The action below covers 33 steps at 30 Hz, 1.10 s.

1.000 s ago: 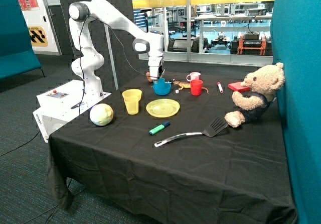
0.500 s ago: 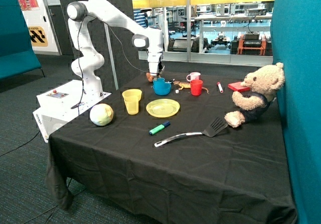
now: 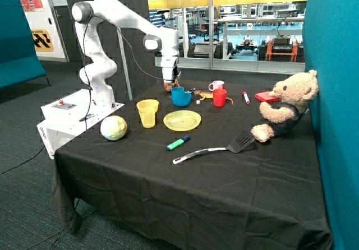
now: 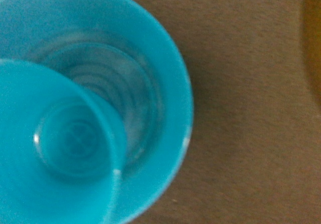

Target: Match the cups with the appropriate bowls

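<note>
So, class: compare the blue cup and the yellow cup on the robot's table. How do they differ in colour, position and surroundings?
The blue cup sits inside the blue bowl; the yellow cup stands beside the yellow plate, with a yellow bowl right behind the cup. The blue cup is right below the gripper; the yellow cup stands apart from it, nearer the table's front edge. Both are plain, handleless and upright.
</note>
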Motion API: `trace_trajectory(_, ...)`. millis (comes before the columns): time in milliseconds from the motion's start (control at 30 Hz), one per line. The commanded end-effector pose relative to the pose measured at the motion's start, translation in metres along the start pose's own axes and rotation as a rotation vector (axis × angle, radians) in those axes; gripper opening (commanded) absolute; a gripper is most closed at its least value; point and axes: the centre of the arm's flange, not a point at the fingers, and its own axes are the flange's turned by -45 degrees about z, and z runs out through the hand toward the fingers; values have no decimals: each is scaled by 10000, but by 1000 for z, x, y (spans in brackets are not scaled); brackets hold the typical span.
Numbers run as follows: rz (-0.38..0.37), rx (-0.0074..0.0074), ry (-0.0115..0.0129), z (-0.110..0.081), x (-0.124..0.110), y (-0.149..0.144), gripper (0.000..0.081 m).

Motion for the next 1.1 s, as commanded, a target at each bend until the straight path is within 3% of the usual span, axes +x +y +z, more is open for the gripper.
trace_trajectory(0,-189,-20,-5,-5,-11,28,586)
trace_trajectory(667,-283,-20,-5,-7,-40,89,576)
trace_trajectory(1067,-291,-20,-5,-6,-58,100,578)
